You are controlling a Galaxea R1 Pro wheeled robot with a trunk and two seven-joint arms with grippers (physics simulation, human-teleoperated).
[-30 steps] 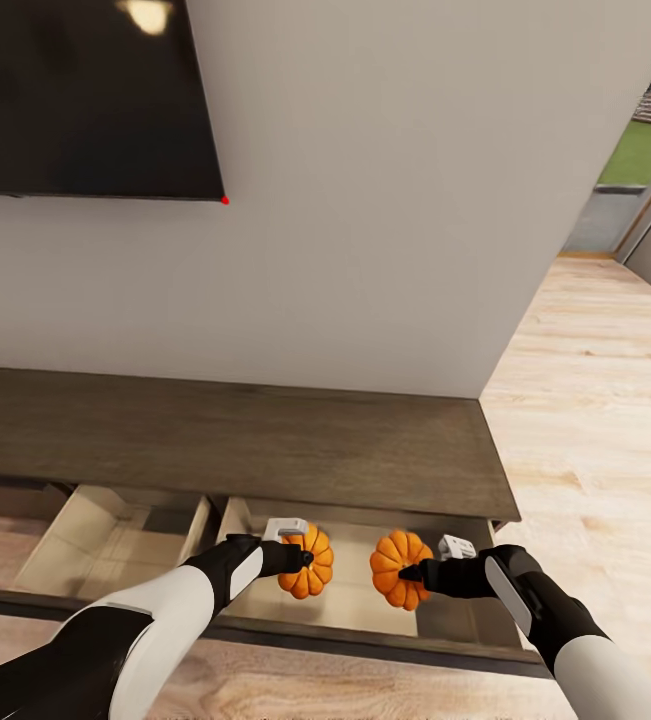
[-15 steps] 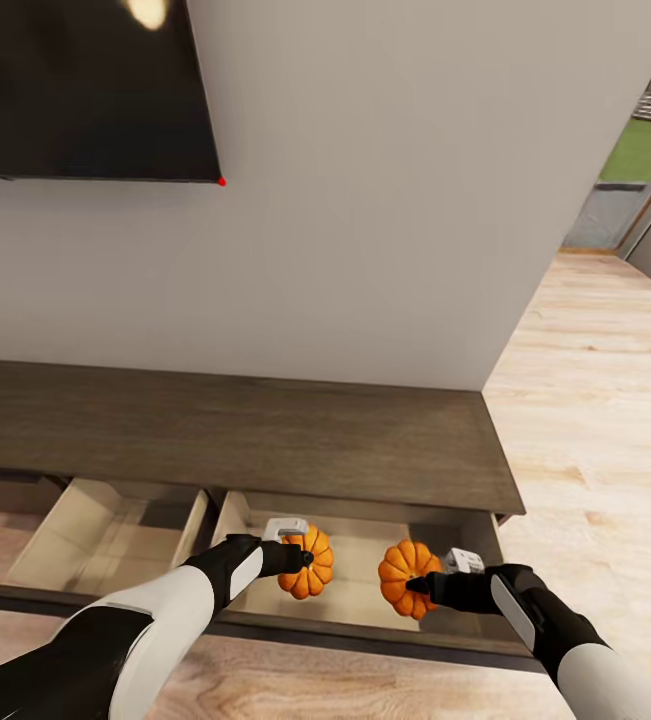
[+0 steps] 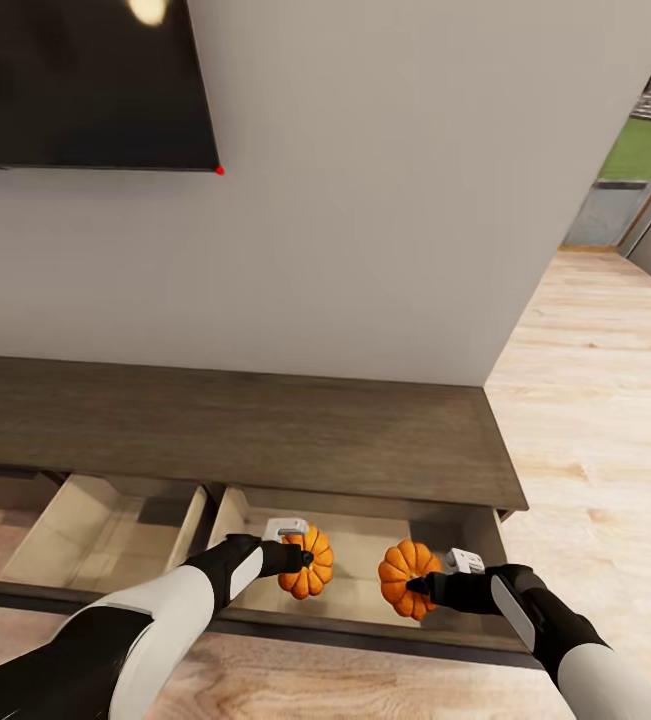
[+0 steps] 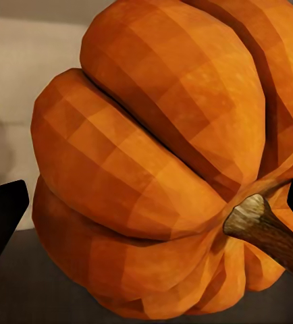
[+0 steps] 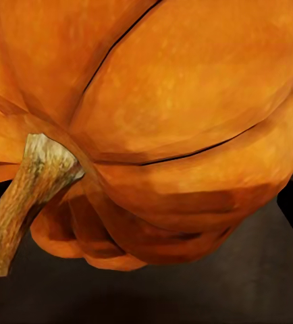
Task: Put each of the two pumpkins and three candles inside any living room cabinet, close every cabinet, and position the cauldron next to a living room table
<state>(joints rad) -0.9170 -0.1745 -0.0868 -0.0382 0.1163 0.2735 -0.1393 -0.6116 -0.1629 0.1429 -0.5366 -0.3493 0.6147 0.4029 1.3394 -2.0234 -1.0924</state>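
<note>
Both grippers pinch pumpkins over the cabinet's (image 3: 265, 440) open drawer (image 3: 365, 590): left gripper (image 3: 307, 558) on the left pumpkin (image 3: 312, 565); right gripper (image 3: 412, 583) on the right pumpkin (image 3: 405, 577). Released too high, either could roll against the drawer's front and block closing.

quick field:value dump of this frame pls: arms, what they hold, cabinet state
left gripper: shut on left pumpkin, held over the open drawer
right gripper: shut on right pumpkin, held over the same drawer
cabinet: long dark wood unit against the wall, two drawers pulled out
right drawer: open, pale inside, both pumpkins above it
left drawer: open, nothing seen in it
TV: on the wall above the cabinet
pumpkins released: not yet
</note>
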